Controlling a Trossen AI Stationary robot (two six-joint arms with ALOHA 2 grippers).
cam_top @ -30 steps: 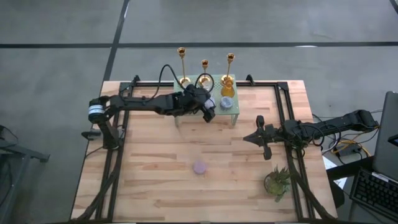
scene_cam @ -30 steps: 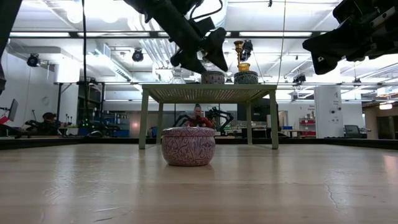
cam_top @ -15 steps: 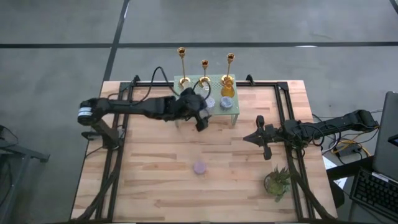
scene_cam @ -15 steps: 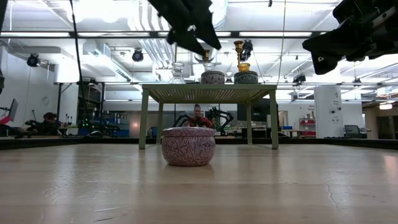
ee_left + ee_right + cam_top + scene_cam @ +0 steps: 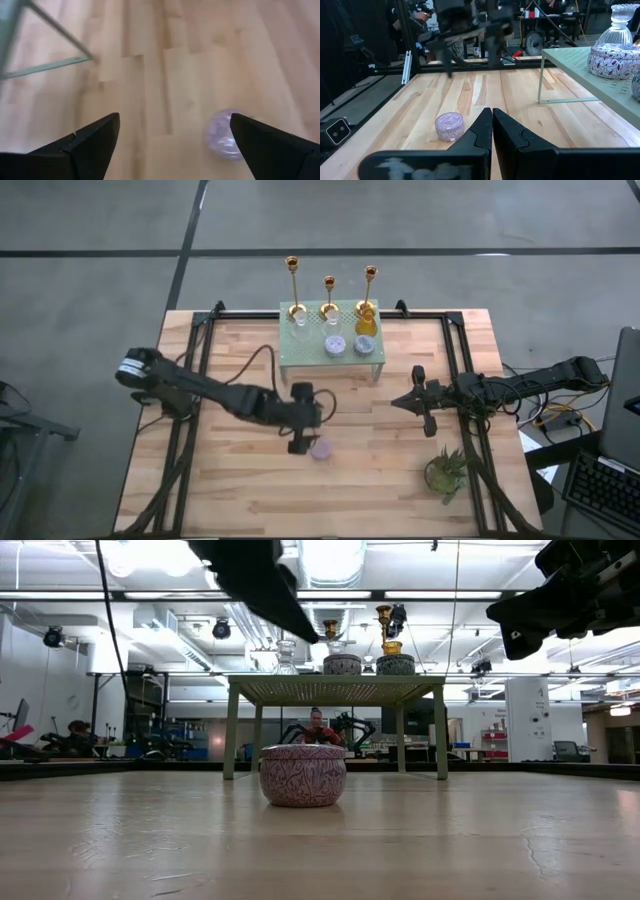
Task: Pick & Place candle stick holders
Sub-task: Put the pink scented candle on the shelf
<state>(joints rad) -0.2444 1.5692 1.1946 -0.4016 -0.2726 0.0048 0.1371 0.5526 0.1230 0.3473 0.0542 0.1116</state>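
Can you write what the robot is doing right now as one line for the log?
left hand: open, empty, beside purple candle tin | right hand: shut, waiting | gold candlesticks: untouched on green stand

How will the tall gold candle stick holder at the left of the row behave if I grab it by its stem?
The left candle stick holder is tall on a thin stem, so it is probably top-heavy and apt to tip if nudged. Its shiny metal looks stiff but likely slippery. The glass piece stands close by, so a swing could knock it.

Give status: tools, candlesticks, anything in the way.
Left tool open, above the purple tin mid-table. Right tool shut, parked at right. Three gold candlesticks untouched on the small green stand. Nothing blocking.
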